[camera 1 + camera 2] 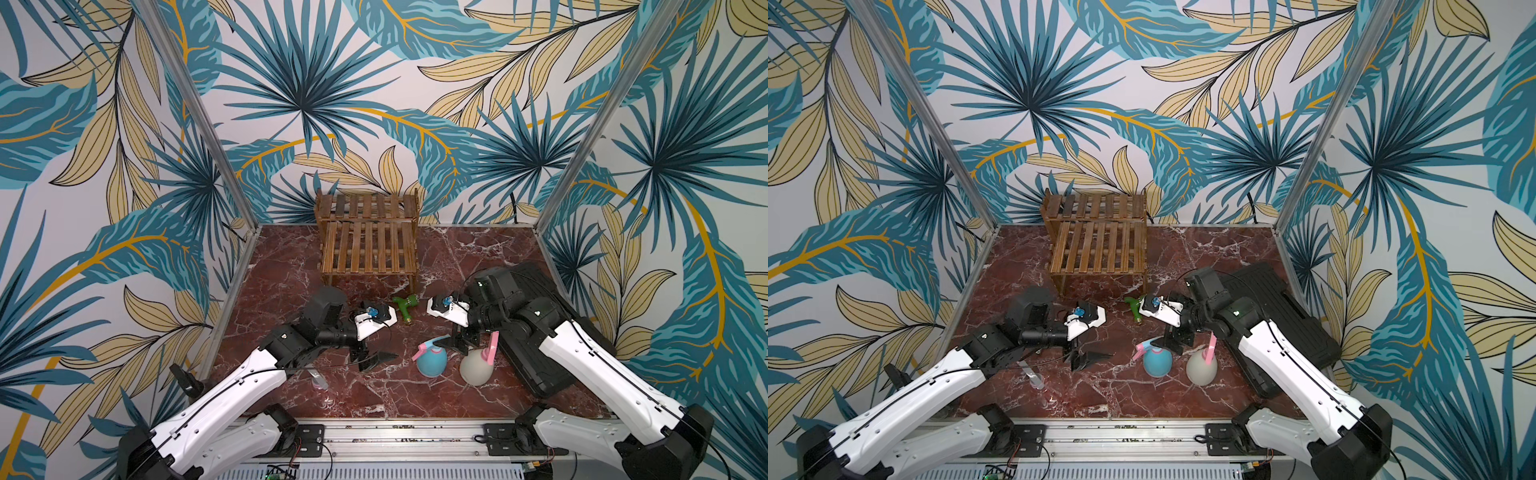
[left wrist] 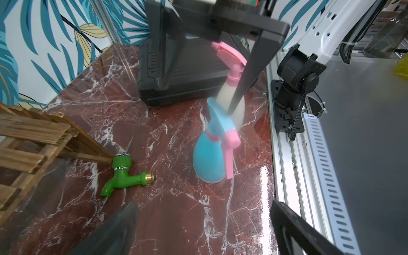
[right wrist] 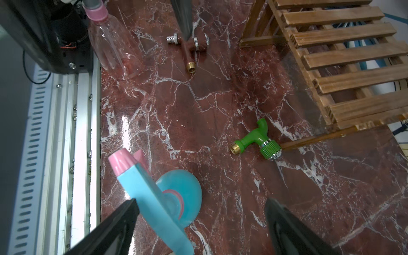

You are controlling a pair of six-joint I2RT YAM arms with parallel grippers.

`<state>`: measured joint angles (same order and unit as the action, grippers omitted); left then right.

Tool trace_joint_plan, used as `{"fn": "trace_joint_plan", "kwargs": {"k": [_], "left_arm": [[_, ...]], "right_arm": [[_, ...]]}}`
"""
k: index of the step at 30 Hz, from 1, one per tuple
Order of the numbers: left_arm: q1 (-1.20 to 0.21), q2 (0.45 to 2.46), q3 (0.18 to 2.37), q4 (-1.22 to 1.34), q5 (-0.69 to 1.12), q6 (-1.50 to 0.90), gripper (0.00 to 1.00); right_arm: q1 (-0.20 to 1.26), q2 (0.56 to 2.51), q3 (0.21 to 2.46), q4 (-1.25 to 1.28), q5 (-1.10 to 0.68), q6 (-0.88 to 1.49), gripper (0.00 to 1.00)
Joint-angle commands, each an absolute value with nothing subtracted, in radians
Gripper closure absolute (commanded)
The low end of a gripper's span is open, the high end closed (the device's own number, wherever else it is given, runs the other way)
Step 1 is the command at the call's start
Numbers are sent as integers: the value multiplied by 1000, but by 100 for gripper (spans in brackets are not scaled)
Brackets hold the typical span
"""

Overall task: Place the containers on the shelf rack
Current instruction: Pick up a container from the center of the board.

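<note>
Right gripper [image 3: 201, 202]: jaws wide, nothing clamped. Light blue bottle [image 3: 183, 189] stands upright, spray head between the jaws; contact unclear. Left gripper [image 2: 204, 204]: wide, empty. Bottle is smooth pear-shaped plastic with a pink nozzle; cream bottle [image 1: 476, 368] just beside it. Slatted brown wooden shelf rack [image 1: 368, 245] mid-frame in a top view, well apart from both grippers.

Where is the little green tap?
In both top views the green tap lies near the middle of the marble tabletop, just in front of the wooden rack, beyond the blue spray bottle.
</note>
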<state>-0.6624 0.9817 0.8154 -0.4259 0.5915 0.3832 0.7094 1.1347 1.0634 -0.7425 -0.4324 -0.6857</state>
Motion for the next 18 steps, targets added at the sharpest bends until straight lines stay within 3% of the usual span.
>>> {"fn": "trace_joint_plan", "kwargs": {"k": [1, 10, 13, 18], "left_arm": [[-670, 985, 803, -383, 572, 411, 0], [-704, 1028, 792, -330, 585, 378, 0], [-713, 1049, 791, -315, 595, 368, 0], [-715, 1053, 785, -310, 609, 365, 0]], "right_arm": [[729, 1156, 1036, -802, -447, -718, 4], [735, 1151, 1014, -789, -413, -719, 7], [735, 1156, 1005, -782, -433, -718, 17], [735, 1160, 974, -776, -451, -713, 41]]}}
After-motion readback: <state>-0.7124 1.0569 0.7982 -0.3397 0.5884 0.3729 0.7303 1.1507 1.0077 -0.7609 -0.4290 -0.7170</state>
